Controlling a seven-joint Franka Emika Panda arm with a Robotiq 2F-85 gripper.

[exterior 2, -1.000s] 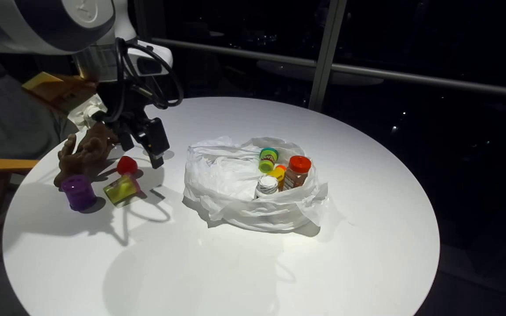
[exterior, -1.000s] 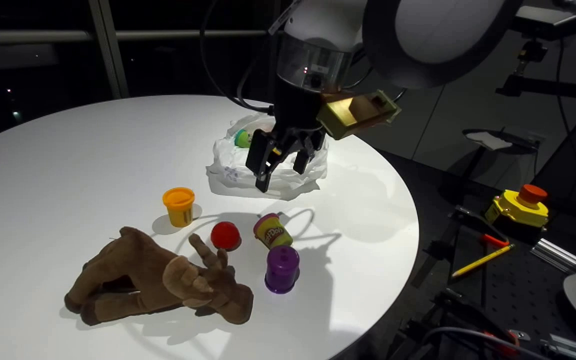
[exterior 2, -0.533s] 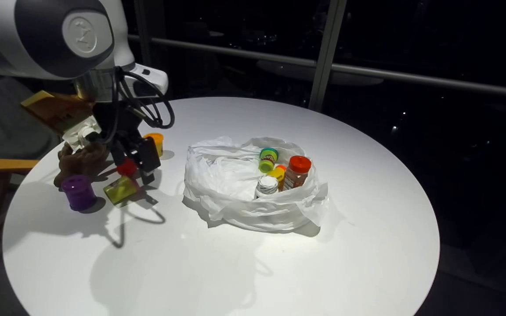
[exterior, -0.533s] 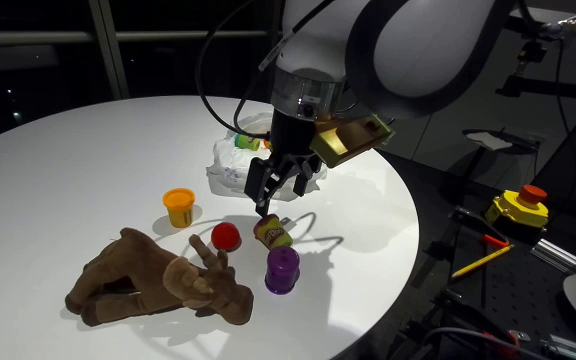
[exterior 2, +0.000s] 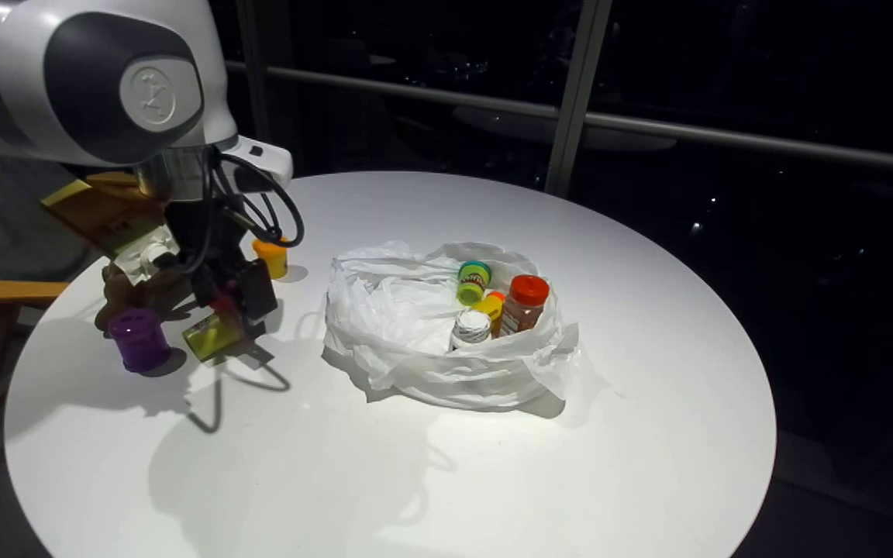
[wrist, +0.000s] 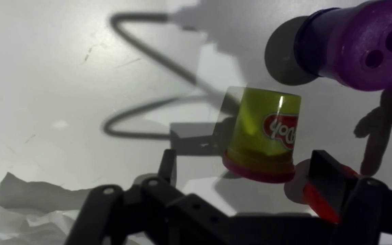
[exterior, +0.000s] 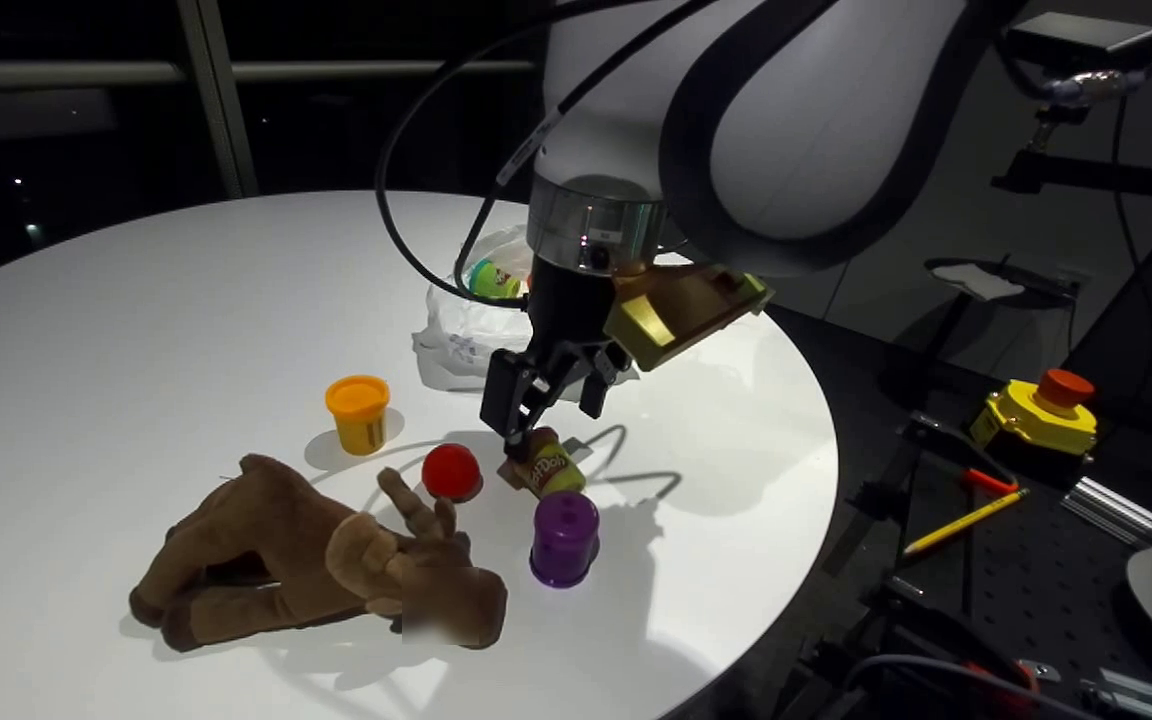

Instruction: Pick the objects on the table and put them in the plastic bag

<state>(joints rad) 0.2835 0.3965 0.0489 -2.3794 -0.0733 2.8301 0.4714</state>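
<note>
Claw (wrist: 244, 158) spread apart over a yellow tub (wrist: 260, 126) on its side, purple cup (exterior: 564, 540) upright nearby, red-lidded jar (exterior 2: 525, 298) in plastic bag (exterior 2: 446, 380), white counter (exterior 2: 648, 411)

All views down onto table (exterior 2: 594, 473)

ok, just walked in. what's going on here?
The robot arm is on bagging duty at the white table. In the wrist view its open fingers frame the lid end of a yellow Play-Doh tub lying on its side; it isn't gripped yet. The plastic bag holds a green Play-Doh tub, red-lidded jar, white container and yellow container. Out on the table: orange tub, red ball, purple container, brown antlered plush animal.
</note>
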